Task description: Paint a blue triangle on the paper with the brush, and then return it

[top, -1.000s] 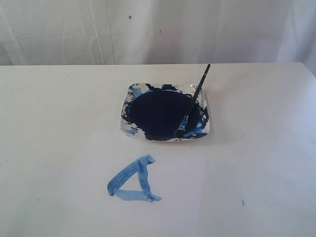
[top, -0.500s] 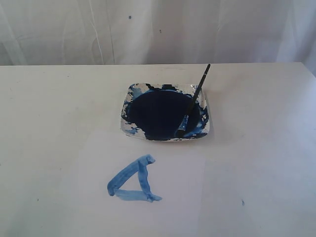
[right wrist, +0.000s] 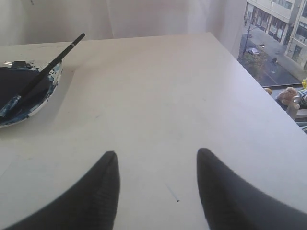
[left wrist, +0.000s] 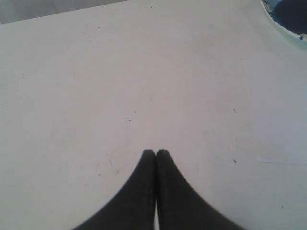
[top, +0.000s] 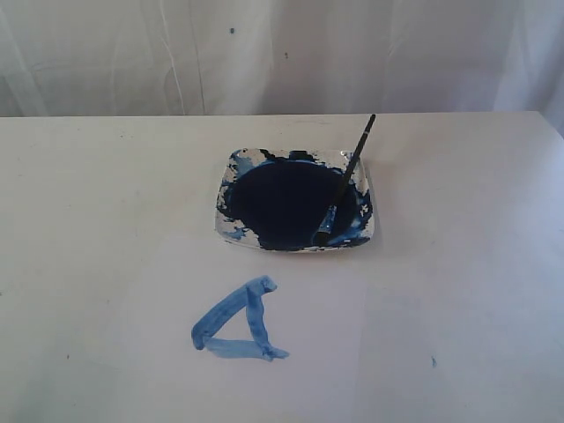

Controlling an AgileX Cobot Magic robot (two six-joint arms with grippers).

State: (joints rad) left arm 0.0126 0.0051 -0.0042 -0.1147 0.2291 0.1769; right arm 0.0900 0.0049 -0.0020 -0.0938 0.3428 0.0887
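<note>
Black-handled brush (top: 345, 181) rests in dish (top: 224, 211), well apart from right pincer (right wrist: 156, 152).

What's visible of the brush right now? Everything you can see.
The brush is thin and straight, with a black handle, a small silver ferrule and a dark, blue-stained tip. It lies slanted in the dish, tip down at the edge of the dark-blue paint on the dish's near right side. The handle leans over the far right rim, and its end sticks out past the dish, clear of the tabletop. Nothing is holding it; only the dish and paint touch it.
</note>
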